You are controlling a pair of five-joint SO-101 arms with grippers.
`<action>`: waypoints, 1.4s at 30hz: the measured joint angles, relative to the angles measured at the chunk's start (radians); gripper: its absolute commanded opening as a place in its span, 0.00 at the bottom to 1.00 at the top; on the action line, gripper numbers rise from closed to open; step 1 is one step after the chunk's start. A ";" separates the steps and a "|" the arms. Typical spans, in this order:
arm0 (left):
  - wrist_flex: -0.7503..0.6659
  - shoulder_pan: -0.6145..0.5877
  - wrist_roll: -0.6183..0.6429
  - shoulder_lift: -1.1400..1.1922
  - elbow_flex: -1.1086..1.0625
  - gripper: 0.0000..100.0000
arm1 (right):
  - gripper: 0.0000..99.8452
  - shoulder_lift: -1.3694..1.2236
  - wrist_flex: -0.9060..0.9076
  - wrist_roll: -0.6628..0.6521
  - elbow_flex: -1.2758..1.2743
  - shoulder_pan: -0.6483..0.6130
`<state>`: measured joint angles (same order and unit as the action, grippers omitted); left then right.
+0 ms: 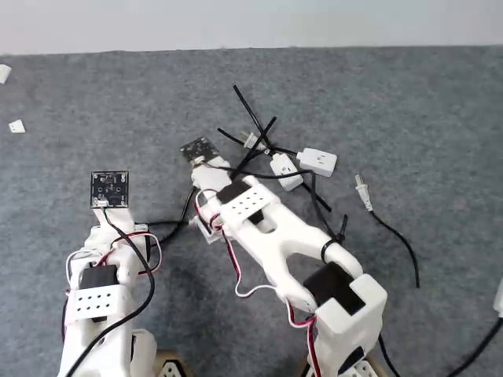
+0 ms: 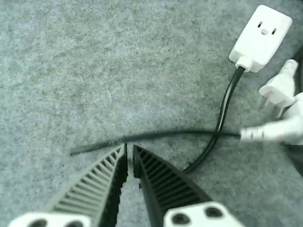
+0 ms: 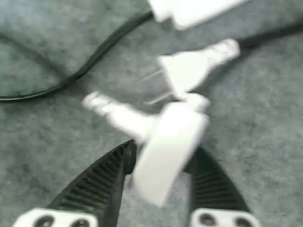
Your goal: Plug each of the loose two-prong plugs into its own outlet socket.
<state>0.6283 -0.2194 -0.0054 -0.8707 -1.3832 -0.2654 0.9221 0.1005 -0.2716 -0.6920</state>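
Observation:
My right gripper (image 3: 161,156) is closing on a white outlet socket block (image 3: 168,146), one finger on each side. Just beyond it lies a white two-prong plug (image 3: 189,71) on a black cable, its prongs pointing toward that block. Another white socket (image 3: 189,9) lies farther off. My left gripper (image 2: 129,150) is shut, its tips at a thin black cable (image 2: 165,135) on the carpet. Past it I see a white outlet socket (image 2: 261,38) face up and a white plug (image 2: 279,90). From above, two sockets (image 1: 318,161) (image 1: 287,171) lie mid-table.
A loose plug (image 1: 363,191) on a black cable lies to the right on the grey carpet (image 1: 409,102). Black cables cross around the sockets. Small white scraps (image 1: 16,126) sit at the far left. The back of the carpet is open.

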 measured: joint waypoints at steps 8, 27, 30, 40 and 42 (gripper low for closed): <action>-0.031 0.000 0.000 0.000 0.000 0.01 | 0.01 0.086 0.152 -0.002 0.002 0.144; -0.051 0.000 0.000 0.000 0.000 0.01 | 0.01 0.835 0.247 -0.350 -0.417 1.297; -0.051 0.000 0.000 0.000 0.000 0.01 | 0.01 0.842 0.132 -0.456 -0.531 1.442; -0.051 0.000 0.000 0.000 0.000 0.01 | 0.01 0.844 -0.203 -0.592 -0.703 1.603; -0.051 0.000 0.000 0.000 0.000 0.01 | 0.01 0.844 -0.213 -0.595 -0.703 1.617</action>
<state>0.5777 -0.2194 -0.0054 -0.8707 -1.3832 0.5785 0.7089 -0.4948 -0.9743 0.9252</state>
